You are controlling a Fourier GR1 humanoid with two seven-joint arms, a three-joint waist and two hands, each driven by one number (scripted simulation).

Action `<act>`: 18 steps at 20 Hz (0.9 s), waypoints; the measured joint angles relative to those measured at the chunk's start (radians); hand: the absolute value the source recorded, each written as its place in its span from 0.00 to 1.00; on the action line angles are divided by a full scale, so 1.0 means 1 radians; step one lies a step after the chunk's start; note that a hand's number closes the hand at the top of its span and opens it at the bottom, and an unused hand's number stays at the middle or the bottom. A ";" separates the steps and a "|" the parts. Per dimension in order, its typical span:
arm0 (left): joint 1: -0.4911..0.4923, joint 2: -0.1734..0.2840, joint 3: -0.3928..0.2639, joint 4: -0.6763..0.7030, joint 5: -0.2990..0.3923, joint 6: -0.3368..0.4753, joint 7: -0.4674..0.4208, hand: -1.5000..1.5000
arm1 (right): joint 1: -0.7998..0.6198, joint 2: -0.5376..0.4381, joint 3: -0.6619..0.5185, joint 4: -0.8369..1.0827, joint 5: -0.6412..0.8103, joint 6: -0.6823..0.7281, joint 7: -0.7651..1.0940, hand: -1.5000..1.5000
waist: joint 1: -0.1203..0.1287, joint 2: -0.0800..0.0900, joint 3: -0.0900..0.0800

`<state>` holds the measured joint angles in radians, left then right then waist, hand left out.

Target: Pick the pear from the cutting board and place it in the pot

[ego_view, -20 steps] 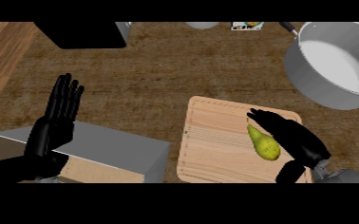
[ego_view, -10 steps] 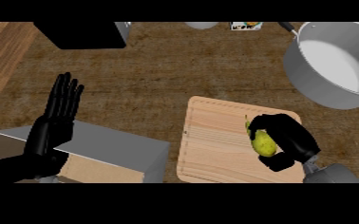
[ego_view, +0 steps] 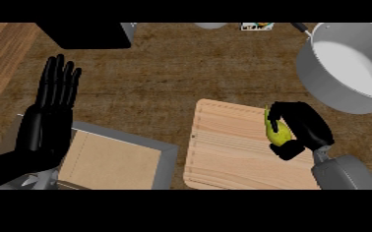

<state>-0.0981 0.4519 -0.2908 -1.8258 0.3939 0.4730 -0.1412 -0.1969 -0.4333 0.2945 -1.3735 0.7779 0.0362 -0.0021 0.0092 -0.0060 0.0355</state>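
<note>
A yellow-green pear (ego_view: 277, 130) is over the right side of the wooden cutting board (ego_view: 232, 147), with my right hand (ego_view: 303, 125) curled round it; fingers and thumb hide much of the fruit. Whether the pear still touches the board I cannot tell. The large grey pot (ego_view: 338, 71) stands at the upper right, beyond the board, its inside pale and bare. My left hand (ego_view: 49, 115) rests open at the left edge, fingers straight and pointing up.
A grey-rimmed tray (ego_view: 120, 159) with a tan inset lies at the lower left next to the board. A black box (ego_view: 85, 34) sits at the top left. A small pale dish (ego_view: 210, 25) and a card (ego_view: 256, 26) lie along the top edge.
My right hand has closed round the pear and shifted it slightly up and right on the board. The left hand has moved slightly up.
</note>
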 measured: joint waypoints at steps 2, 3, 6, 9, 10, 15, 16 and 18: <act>-0.013 0.002 -0.002 -0.016 0.009 -0.001 0.013 0.50 | -0.048 0.013 -0.083 0.057 -0.003 -0.018 0.118 1.00 | 0.013 0.017 -0.004; -0.018 0.004 -0.002 -0.026 0.013 -0.001 0.019 0.50 | -0.068 0.016 -0.124 0.082 -0.006 -0.029 0.175 1.00 | 0.019 0.025 -0.005; -0.036 0.004 -0.013 -0.048 0.020 -0.004 0.033 0.50 | -0.144 0.021 -0.230 0.156 0.007 -0.069 0.351 1.00 | 0.045 0.044 -0.011; -0.060 0.004 -0.030 -0.060 0.023 -0.012 0.047 0.50 | -0.240 0.011 -0.309 0.223 0.050 -0.119 0.518 1.00 | 0.082 0.058 -0.015; -0.069 0.003 -0.037 -0.063 0.022 -0.016 0.049 0.50 | -0.276 0.004 -0.328 0.245 0.070 -0.134 0.572 1.00 | 0.095 0.060 -0.017; -0.112 -0.004 -0.069 -0.060 0.011 -0.031 0.061 0.50 | -0.453 -0.044 -0.378 0.346 0.213 -0.211 0.812 1.00 | 0.148 0.069 -0.022; -0.121 -0.005 -0.074 -0.058 0.008 -0.034 0.065 0.50 | -0.486 -0.054 -0.379 0.368 0.247 -0.221 0.855 1.00 | 0.158 0.071 -0.023; -0.137 -0.011 -0.084 -0.049 0.000 -0.034 0.068 0.50 | -0.548 -0.069 -0.376 0.414 0.314 -0.235 0.935 1.00 | 0.170 0.073 -0.024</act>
<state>-0.2354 0.4412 -0.3750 -1.8747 0.3941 0.4385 -0.0730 -0.7447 -0.5022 -0.0819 -0.9590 1.0914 -0.1987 0.9332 0.1791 0.0669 0.0117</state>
